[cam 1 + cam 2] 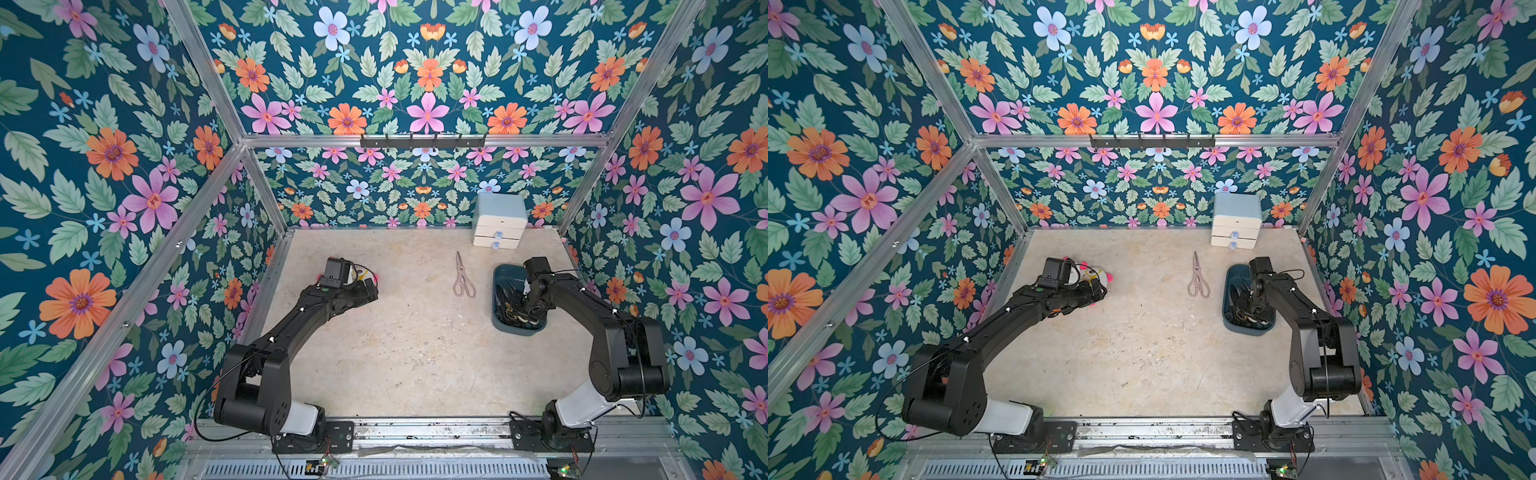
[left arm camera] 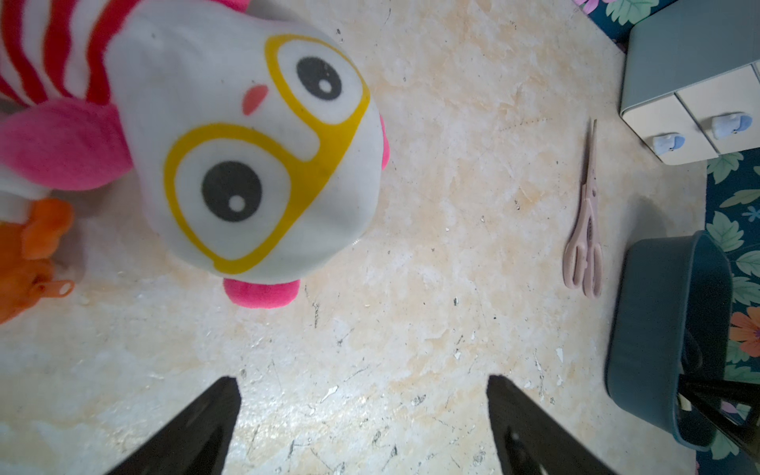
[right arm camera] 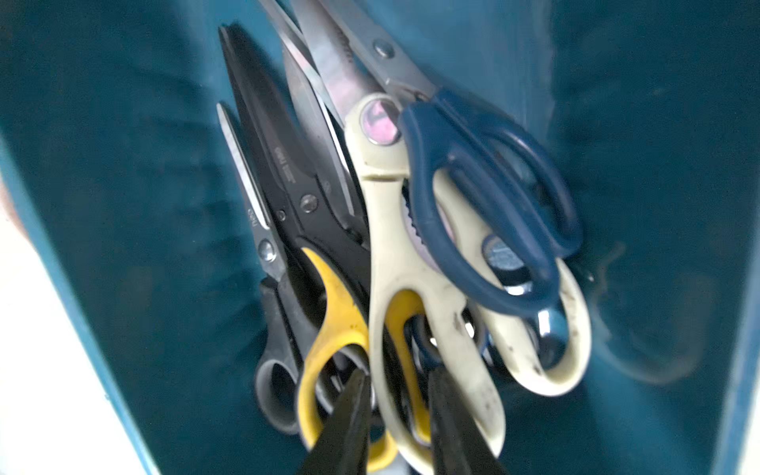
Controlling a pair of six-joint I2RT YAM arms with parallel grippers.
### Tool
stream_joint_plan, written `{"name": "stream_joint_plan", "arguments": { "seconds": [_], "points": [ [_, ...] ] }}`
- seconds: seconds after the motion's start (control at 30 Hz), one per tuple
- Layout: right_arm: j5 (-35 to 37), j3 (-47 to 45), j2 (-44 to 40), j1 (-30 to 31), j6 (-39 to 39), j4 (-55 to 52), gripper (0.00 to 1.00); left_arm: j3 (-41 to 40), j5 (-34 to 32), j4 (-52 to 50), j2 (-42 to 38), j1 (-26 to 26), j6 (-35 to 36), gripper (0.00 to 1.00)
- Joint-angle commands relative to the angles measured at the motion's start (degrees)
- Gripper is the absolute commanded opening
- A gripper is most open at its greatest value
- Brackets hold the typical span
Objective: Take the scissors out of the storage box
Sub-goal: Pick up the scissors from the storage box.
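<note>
Presently, right gripper in the storage box, at right, among the scissors.
We see its jaws astride cream shears, grip undetermined; left gripper jaws spread, empty; pink shears out on tabletop.

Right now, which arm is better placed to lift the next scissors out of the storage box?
Right. The right hand is down inside the storage box, fingers either side of a handle of the cream shears. The left hand hangs open beside the plush toy, across the table from the box.

Floral teal walls enclose a mottled beige tabletop.
</note>
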Motion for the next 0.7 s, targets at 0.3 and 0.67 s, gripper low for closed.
{"name": "stream_joint_plan", "arguments": {
  "seconds": [0.3,0.67],
  "points": [
    [-2.01,0.72,-0.42,0.03,-1.75,-1.03,0.06,-0.47,-1.84,0.89,-0.88,0.06,-1.01,0.98],
    [-12.50,3.43,-2.42,-0.01,0.09,-0.50,0.00,-0.74,-2.11,1.10,-1.03,0.02,-1.60,0.98]
  ]
}}
